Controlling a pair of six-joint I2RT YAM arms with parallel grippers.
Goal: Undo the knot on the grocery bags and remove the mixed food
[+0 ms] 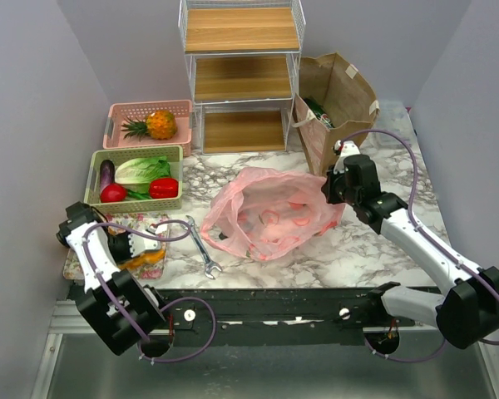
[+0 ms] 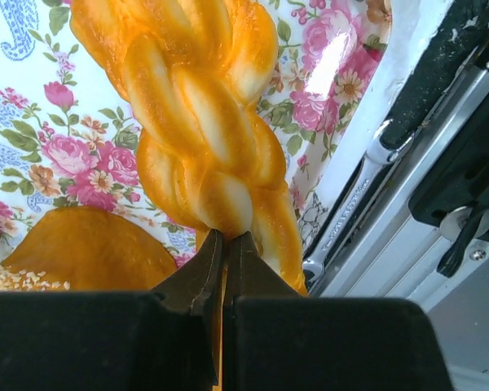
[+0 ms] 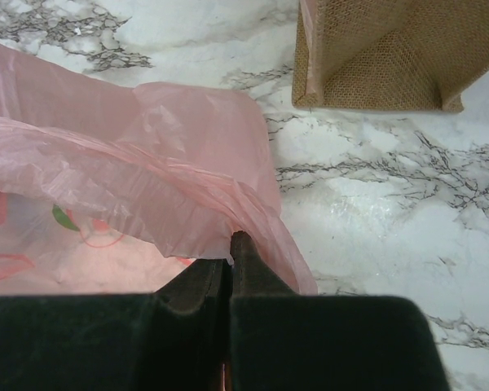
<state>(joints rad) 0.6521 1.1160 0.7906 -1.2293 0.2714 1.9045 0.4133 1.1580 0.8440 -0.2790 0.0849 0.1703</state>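
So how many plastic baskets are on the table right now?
2: a pink basket at the back left holding a pineapple, and a green basket just in front of it holding vegetables. None appear hidden.

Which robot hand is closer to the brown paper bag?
Right. The right gripper pinches the pink plastic bag's rim, right by the brown paper bag. The left gripper sits far to the left, at the braided bread on the floral tray.

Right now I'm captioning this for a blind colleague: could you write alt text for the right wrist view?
The right gripper, jaws shut, pinches the rim of a crinkly pink plastic bag that fills the left half. A brown paper bag stands at upper right on the marble table.
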